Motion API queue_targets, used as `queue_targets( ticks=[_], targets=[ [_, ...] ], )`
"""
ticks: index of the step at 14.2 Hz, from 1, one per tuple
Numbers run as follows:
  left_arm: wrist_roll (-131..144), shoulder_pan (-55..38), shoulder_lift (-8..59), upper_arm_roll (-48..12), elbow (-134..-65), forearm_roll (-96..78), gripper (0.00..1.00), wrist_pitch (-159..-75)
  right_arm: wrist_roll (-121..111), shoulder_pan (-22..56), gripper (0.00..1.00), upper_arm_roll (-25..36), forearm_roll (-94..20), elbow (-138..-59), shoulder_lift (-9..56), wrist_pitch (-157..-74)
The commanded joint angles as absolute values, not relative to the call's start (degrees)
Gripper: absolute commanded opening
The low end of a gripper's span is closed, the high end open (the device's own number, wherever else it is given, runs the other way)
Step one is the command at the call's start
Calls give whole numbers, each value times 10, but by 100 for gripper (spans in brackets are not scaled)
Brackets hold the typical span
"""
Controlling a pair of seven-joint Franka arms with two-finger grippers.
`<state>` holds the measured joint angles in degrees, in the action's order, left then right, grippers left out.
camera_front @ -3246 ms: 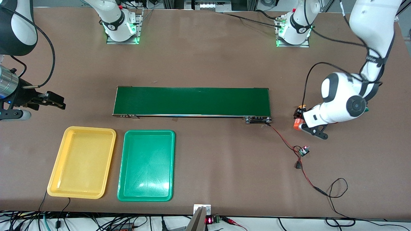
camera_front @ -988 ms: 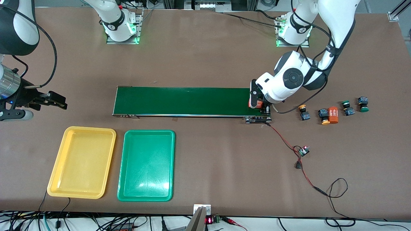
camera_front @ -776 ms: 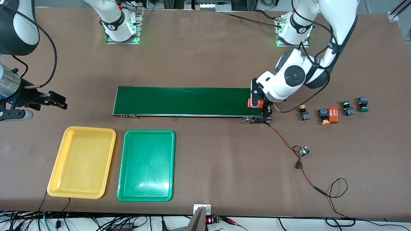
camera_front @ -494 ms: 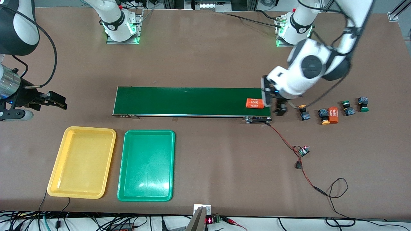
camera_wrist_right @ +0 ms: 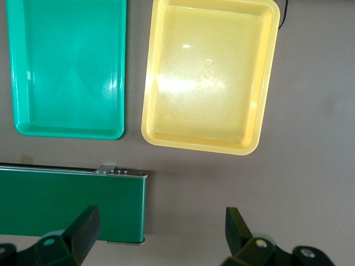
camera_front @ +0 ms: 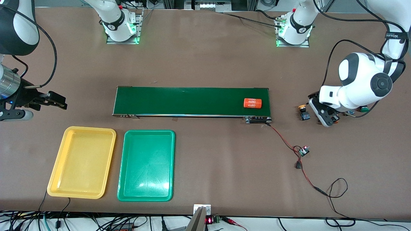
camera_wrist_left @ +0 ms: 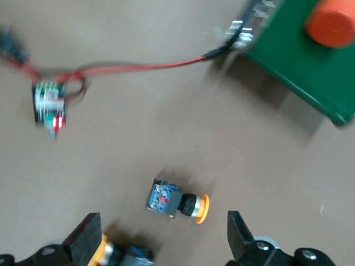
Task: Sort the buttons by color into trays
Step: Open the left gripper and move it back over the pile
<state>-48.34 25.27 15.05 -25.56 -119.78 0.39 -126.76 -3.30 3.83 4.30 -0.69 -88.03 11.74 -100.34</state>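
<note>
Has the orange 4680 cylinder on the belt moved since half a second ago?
Yes. The orange cylinder has shifted slightly along the conveyor belt, away from the belt's end at the left arm's side.

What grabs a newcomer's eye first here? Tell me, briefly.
The long green conveyor belt at the table's middle, with an orange cylinder marked 4680 lying on it near the left arm's end. Nearer the front camera sit a yellow tray and a green tray side by side. The left pincer hangs open over the buttons; one yellow-capped button shows beside it.
</note>
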Motion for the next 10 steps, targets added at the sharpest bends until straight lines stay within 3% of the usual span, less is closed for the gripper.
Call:
queue_targets(
  ticks=[1, 5, 10],
  targets=[
    [-277, 250, 165, -251, -1203, -4, 100, -1261, -32, 37, 100, 41, -11, -875, 120, -1003],
    [-74, 250, 186, -237, -1208, 4, 100, -1287, -33, 37, 100, 41, -11, -875, 120, -1003],
    [-33, 248, 217, -201, -1218, 9, 100, -1354, -34, 36, 100, 41, -11, -875, 120, -1003]
  ],
)
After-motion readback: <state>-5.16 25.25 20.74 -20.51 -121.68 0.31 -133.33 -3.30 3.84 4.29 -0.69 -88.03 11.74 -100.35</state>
